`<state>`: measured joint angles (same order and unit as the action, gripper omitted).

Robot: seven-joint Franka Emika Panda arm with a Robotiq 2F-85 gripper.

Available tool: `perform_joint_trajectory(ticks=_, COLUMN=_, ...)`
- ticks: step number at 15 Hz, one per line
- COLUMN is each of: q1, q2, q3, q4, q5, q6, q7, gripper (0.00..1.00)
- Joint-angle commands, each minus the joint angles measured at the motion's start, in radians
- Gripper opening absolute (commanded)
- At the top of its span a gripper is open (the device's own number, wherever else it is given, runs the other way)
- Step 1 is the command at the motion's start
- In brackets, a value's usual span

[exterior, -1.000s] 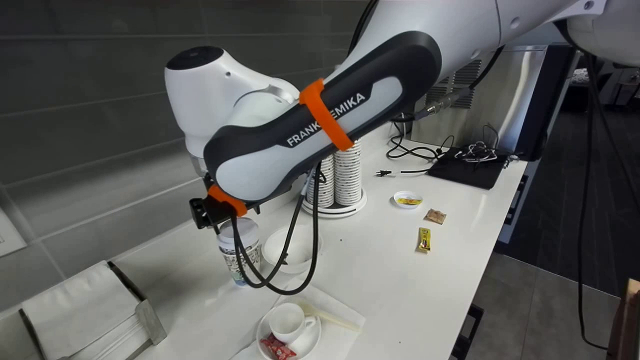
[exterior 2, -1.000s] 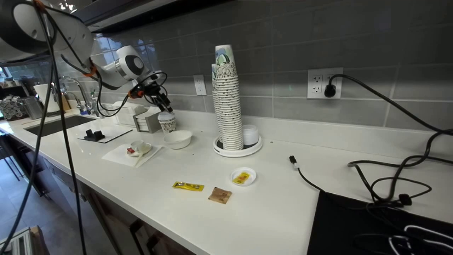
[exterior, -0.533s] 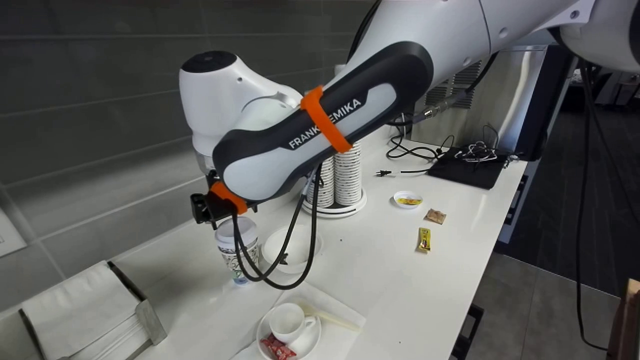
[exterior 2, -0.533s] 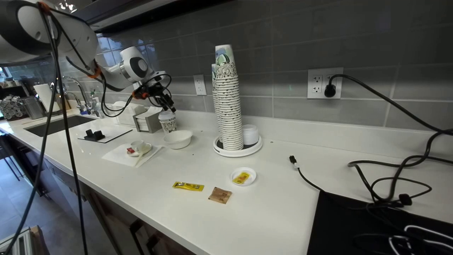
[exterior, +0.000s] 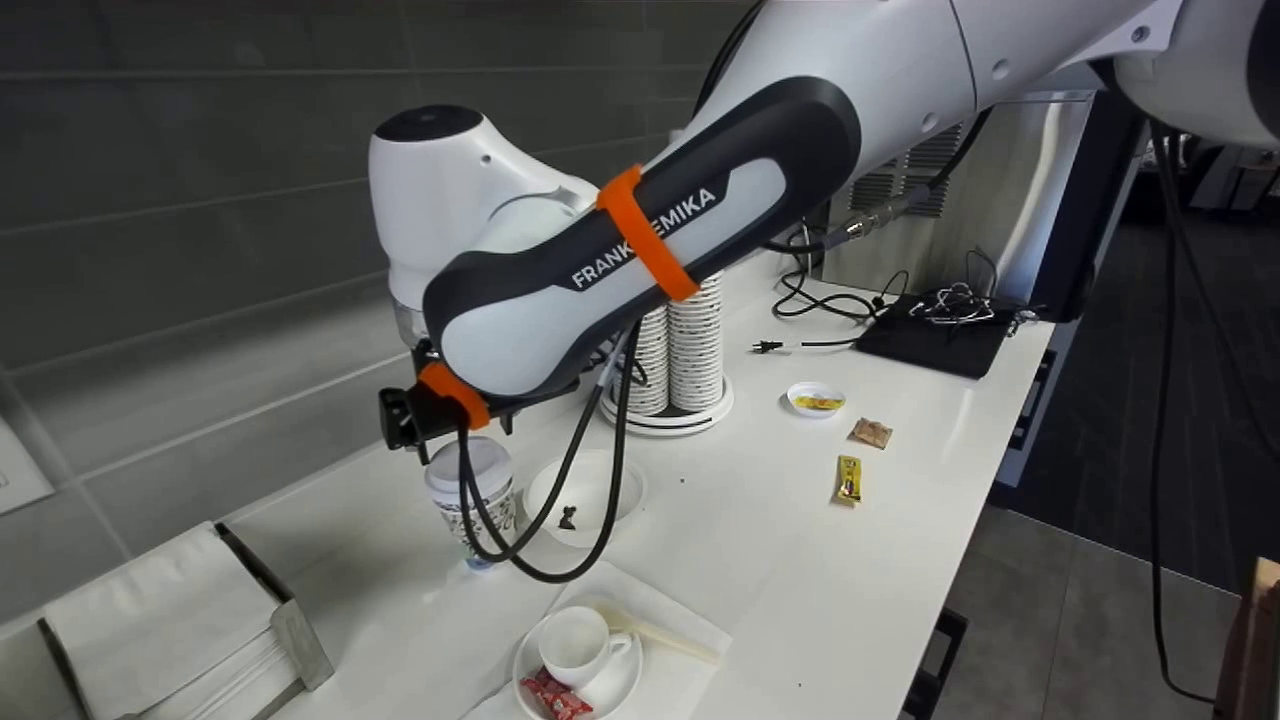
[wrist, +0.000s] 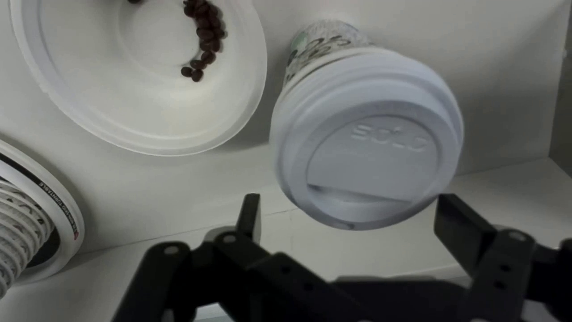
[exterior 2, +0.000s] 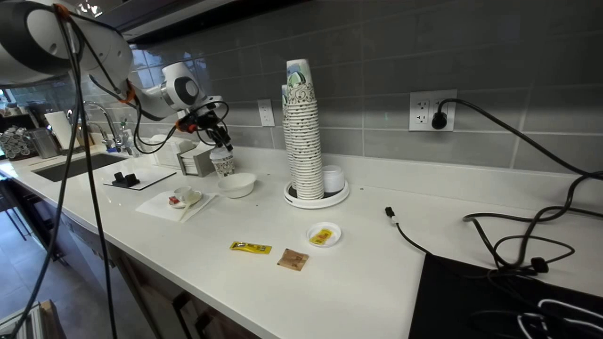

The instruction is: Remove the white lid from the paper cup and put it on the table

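Note:
The paper cup (wrist: 326, 42), white with a dark printed pattern, stands on the white table (exterior 2: 358, 292) near the back wall. The white lid (wrist: 375, 156) sits on its mouth and faces the wrist view. In both exterior views the lid shows (exterior: 490, 462) (exterior 2: 219, 153), with the cup below it (exterior: 500, 508) (exterior 2: 224, 166). My gripper (wrist: 348, 197) is open, its fingers spread to either side of the lid's near edge. The right fingertip overlaps the lid's rim in the wrist view; the left stands apart. I cannot tell whether either touches.
A white bowl (exterior 2: 236, 186) with dark beans stands beside the cup. Tall cup stacks (exterior 2: 305, 150) stand on a turntable (exterior 2: 313, 204). A napkin holder (exterior: 300, 645), a white mug (exterior: 572, 645) on a saucer and the tiled wall (exterior: 200, 240) are nearby.
The arm's wrist has moved a little to the right and then slightly down over the lid. The top of the cup and lid has shifted slightly left in an exterior view.

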<state>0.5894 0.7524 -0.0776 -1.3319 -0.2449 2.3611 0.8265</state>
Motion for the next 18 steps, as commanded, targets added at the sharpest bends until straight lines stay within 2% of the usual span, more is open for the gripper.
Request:
perform_joint_trajectory(ticks=1, q1=-0.019, q2=-0.003, q3=0.031, q4=0.002, q5=0.038, q6=0.01, q7=-0.03, gripper=1.0)
perform_joint_trajectory(ticks=11, q1=-0.023, q2=-0.007, q3=0.042, q4=0.003, q5=0.053, q6=0.003, q7=-0.031, gripper=1.0)
perform_joint_trajectory(ticks=14, q1=-0.042, q2=0.0, q3=0.065, q4=0.013, q5=0.053, q6=-0.005, q7=-0.041, gripper=1.0)
perform_joint_trajectory(ticks=18, q1=-0.058, q2=0.005, q3=0.086, q4=0.016, q5=0.049, q6=0.018, q7=-0.1, gripper=1.0)
